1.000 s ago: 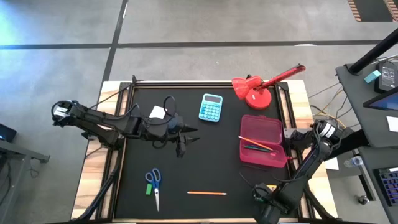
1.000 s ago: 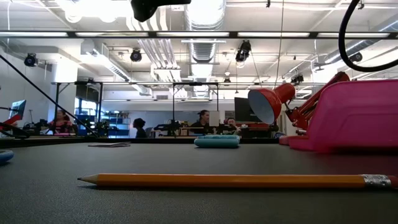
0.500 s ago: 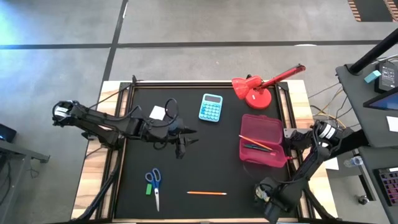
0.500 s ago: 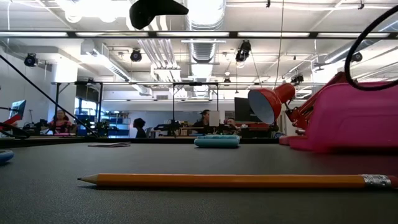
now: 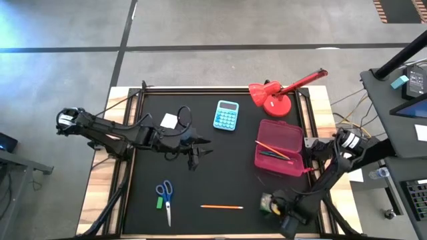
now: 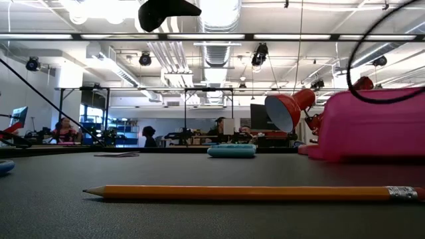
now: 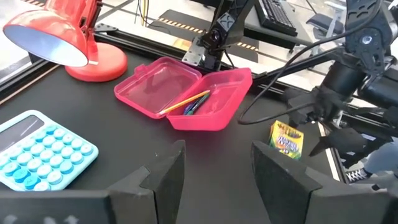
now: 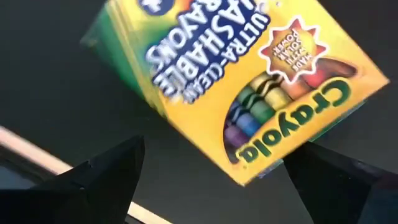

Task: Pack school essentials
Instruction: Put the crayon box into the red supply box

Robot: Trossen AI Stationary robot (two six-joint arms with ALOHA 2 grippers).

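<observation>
The left gripper (image 5: 194,158) hovers empty, jaws parted, left of the pink case (image 5: 279,149). The right gripper (image 5: 283,212), wide open, is down over the crayon box below the case. Scissors (image 5: 166,198) and pencil (image 5: 221,207) lie on the black table (image 5: 220,173); beyond it, an open workshop.

Open-plan robotics lab, exposed ceiling ducts (image 6: 216,26), workstations, people at desks (image 6: 149,136)
</observation>
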